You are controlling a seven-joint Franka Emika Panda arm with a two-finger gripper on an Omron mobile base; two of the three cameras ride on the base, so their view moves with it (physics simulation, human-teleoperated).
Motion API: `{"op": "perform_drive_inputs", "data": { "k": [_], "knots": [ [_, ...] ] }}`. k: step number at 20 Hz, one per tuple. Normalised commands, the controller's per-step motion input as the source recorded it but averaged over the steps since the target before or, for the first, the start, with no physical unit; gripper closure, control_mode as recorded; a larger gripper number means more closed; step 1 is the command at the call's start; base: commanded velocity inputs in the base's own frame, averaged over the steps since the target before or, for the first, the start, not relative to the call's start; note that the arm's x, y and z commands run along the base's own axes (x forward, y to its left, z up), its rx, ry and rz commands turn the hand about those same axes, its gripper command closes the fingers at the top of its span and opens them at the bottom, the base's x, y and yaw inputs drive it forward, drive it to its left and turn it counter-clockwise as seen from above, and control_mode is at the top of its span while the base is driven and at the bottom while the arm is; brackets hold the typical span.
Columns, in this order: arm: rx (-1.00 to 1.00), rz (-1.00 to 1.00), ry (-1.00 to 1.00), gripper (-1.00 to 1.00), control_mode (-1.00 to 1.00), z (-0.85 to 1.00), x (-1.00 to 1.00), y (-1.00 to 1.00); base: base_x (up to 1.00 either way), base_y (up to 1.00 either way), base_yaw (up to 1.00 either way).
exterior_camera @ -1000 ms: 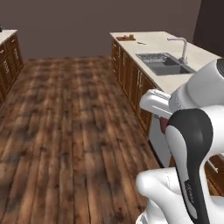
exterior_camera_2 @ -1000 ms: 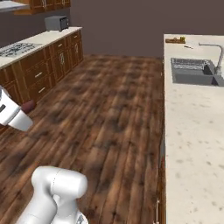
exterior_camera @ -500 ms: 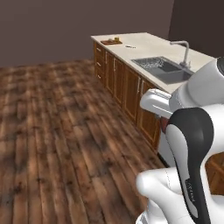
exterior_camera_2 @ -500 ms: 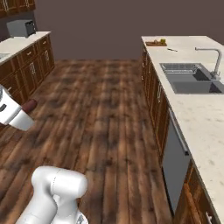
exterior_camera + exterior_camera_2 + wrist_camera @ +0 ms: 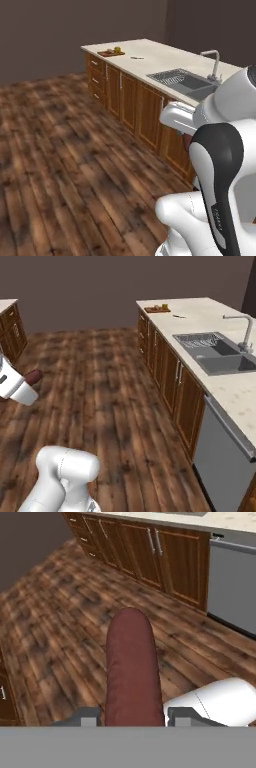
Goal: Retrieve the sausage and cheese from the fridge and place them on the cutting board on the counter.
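You saw a reddish-brown sausage [image 5: 131, 667], a beige speckled counter [image 5: 160, 57], and a yellow cheese [image 5: 117, 49].

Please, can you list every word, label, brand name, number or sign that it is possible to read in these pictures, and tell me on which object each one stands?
There are none: no readable text, number or sign stands on anything.
The counter, the cutting board, the sink and the cabinet doors are all plain.
The sausage in the gripper carries no label.

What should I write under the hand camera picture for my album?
The robot's hand carrying the sausage above the wooden floor.
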Motion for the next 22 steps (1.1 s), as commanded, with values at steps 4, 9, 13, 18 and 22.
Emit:
{"op": "perform_drive_inputs", "data": {
  "k": [4,9,13,18,22],
  "knots": [
    [0.00,0.00,0.00,1.00,1.00,0.00,0.00,0.00,1.00,0.92,-0.37],
    [0.00,0.00,0.00,1.00,1.00,0.00,0.00,0.00,1.00,0.93,-0.38],
    [0.00,0.00,0.00,1.00,1.00,0.00,0.00,0.00,1.00,0.96,-0.36],
    [0.00,0.00,0.00,1.00,1.00,0.00,0.00,0.00,1.00,1.00,-0.40],
    [0.00,0.00,0.00,1.00,1.00,0.00,0.00,0.00,1.00,1.00,-0.39]
  ]
}}
